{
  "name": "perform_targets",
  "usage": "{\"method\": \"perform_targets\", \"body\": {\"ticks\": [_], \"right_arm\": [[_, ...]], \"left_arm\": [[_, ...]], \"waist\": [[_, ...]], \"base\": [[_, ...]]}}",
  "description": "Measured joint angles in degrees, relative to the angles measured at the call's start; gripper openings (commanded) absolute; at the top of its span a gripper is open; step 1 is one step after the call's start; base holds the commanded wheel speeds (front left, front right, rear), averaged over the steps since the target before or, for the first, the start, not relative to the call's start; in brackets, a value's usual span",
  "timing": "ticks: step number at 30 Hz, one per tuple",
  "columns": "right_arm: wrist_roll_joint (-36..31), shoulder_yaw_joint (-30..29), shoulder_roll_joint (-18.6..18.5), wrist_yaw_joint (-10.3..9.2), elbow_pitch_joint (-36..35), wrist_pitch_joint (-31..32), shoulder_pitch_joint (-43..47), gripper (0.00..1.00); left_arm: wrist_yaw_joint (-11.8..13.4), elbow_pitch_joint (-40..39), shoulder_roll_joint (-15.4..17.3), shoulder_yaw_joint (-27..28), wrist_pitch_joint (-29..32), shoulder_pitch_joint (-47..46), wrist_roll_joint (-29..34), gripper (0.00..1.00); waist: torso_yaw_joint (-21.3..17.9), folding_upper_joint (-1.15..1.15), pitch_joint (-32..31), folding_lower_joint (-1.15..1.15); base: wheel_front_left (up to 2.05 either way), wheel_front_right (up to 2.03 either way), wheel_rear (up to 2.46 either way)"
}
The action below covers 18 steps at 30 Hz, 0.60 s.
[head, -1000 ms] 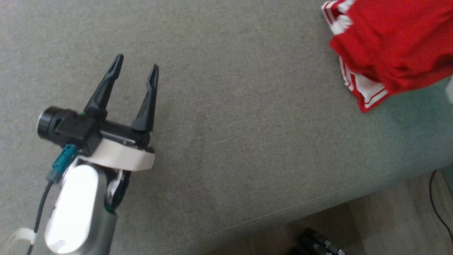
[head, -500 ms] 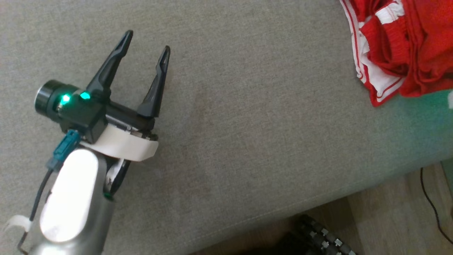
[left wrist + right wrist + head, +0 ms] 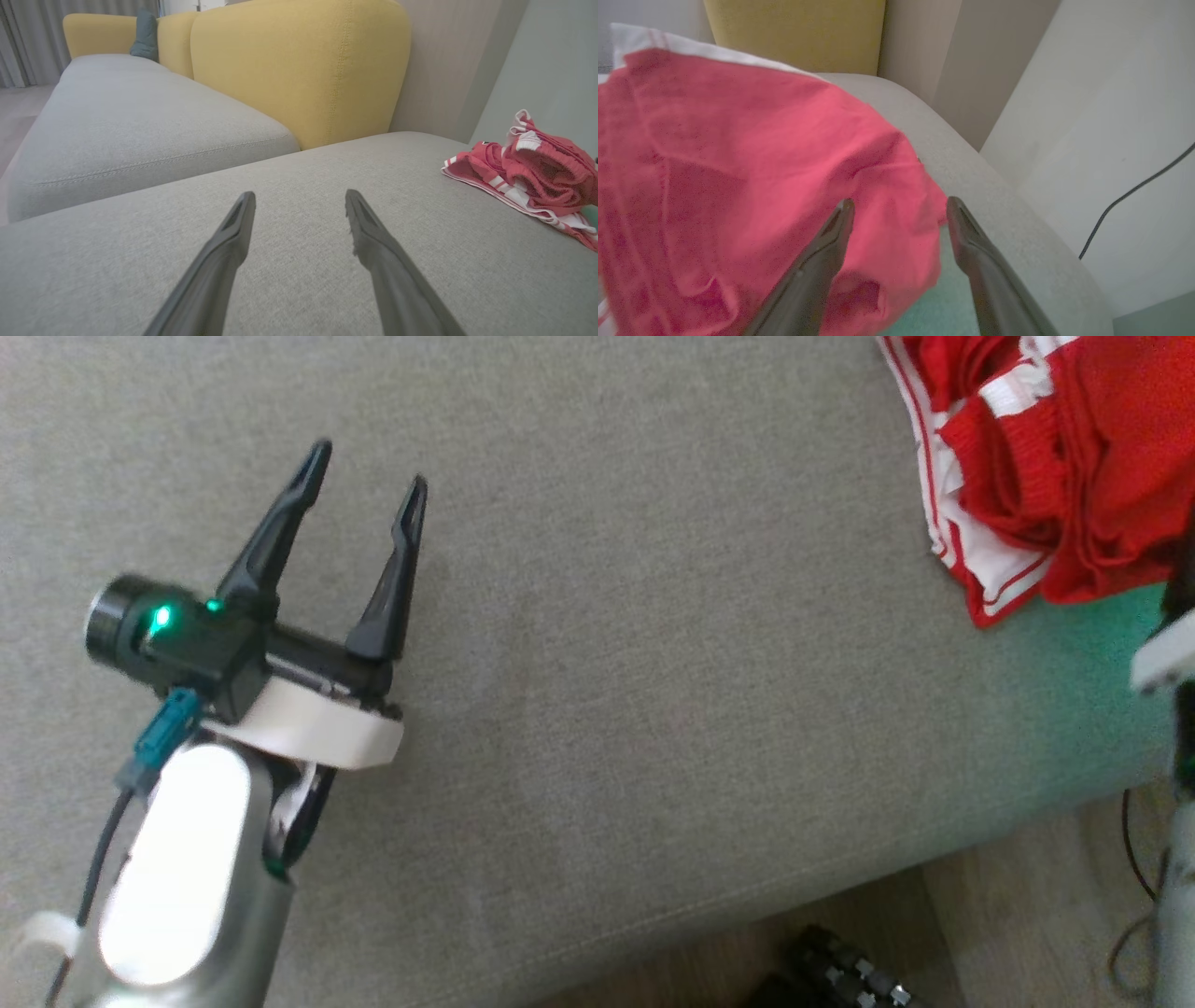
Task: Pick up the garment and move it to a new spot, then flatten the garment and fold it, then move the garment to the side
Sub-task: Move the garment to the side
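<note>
Pincer check, left arm first. Found the left pincer spread wide, dark fingers well apart, nothing between them and nothing held. Saw it poised over the bare grey sofa seat, fingers pointing away across the fabric; could not tell whether the tips touched it. Noted green lights lit on the black housing behind the fingers, a teal connector just below that, then the pale forearm further back.

Looked along those fingers in the left wrist view: yellow backrest straight ahead of the tips, a second grey seat off to their left. Found the garment well apart from this pincer, away to the right of its fingers: red with white stripes, crumpled in a heap, lying on the same seat.

Turned to the right pincer: also spread wide, gripping nothing. Saw red cloth just beyond and beneath its tips, mostly toward that view's left. Saw one finger crossing in front of the cloth and the other just beside the cloth's edge, over bare seat. Could not tell whether cloth and fingers touched. Beyond the tips, noted the seat's rounded corner, then a pale wall with a thin dark cable to the right.
</note>
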Motion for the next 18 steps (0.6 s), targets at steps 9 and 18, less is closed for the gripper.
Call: {"method": "perform_targets", "body": {"ticks": [9, 18], "right_arm": [[2.32, 6.55, 5.15, 0.00, -12.62, -1.96, 13.48, 1.00], [4.72, 14.62, 6.23, 0.00, -20.92, -1.21, 18.42, 1.00]], "left_arm": [[3.00, 2.08, -1.03, 1.85, -0.92, 7.20, -2.36, 1.00], [5.11, 3.67, -2.79, 2.94, -1.42, 10.79, -4.50, 1.00]], "waist": [[1.10, 0.00, -7.03, 0.00], [6.12, 0.00, -11.91, 0.00]], "base": [[0.00, 0.00, 0.00], [0.00, 0.00, 0.00]]}}
